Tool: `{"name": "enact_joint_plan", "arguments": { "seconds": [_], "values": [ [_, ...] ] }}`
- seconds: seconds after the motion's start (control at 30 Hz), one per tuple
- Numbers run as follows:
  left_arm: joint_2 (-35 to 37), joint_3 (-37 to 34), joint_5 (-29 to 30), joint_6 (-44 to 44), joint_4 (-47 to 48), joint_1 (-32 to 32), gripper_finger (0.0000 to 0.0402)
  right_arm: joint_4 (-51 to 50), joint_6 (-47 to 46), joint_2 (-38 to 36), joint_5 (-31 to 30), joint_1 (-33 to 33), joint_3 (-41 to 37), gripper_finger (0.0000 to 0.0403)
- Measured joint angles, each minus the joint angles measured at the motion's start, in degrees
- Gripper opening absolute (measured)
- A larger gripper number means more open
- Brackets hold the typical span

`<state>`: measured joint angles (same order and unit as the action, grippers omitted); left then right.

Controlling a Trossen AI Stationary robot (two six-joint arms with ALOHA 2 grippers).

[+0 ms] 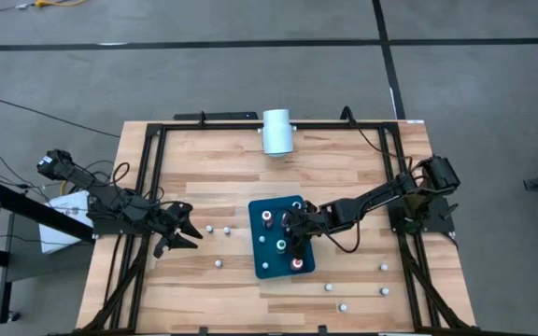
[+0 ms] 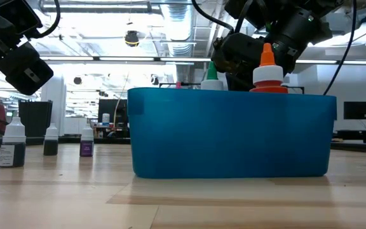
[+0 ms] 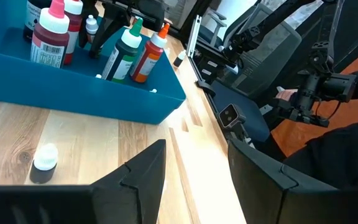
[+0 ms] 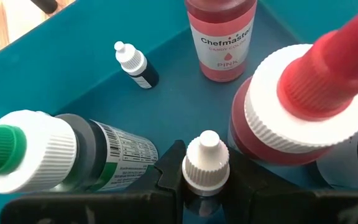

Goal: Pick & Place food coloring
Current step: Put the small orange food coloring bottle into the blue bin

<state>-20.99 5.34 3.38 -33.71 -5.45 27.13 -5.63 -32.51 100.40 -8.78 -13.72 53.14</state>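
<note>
Several food coloring bottles stand in the teal tray (image 1: 261,264) near the middle of the desk (image 1: 344,177), and the right pincer (image 4: 207,186) is down among them, closed on a small white-capped bottle (image 4: 207,163) held between its fingers. Packed close round that bottle are a green-topped bottle (image 4: 55,155) and a red-topped bottle (image 4: 303,106); a pink bottle (image 4: 221,37) and a tiny dropper (image 4: 135,65) sit a little apart. More small bottles are scattered on the bare wood, some at about eight o'clock from the tray (image 1: 219,263) and others at about five o'clock (image 1: 343,306).

The left pincer (image 1: 183,231) hovers at about nine o'clock from the tray, half open and holding nothing, so far as the views show.

Crowding is the main risk. If the right pincer releases and lifts carelessly, its fingers could clip the tall red-topped or green-topped neighbour and tip it. The small bottle, if let go while tilted, may fall on its side or lean against the others. A sideways pull-out would likely drag the tray across the wood.
</note>
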Motion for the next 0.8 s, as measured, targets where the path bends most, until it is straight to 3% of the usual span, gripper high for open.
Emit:
{"name": "enact_joint_plan", "arguments": {
  "seconds": [0.8],
  "values": [
    [0.0, 0.0, 0.0, -0.1, 0.0, 0.0, 0.0165, -0.8, 0.0, 0.0, 0.1, 0.0, 0.1, 0.0093]
  ]
}}
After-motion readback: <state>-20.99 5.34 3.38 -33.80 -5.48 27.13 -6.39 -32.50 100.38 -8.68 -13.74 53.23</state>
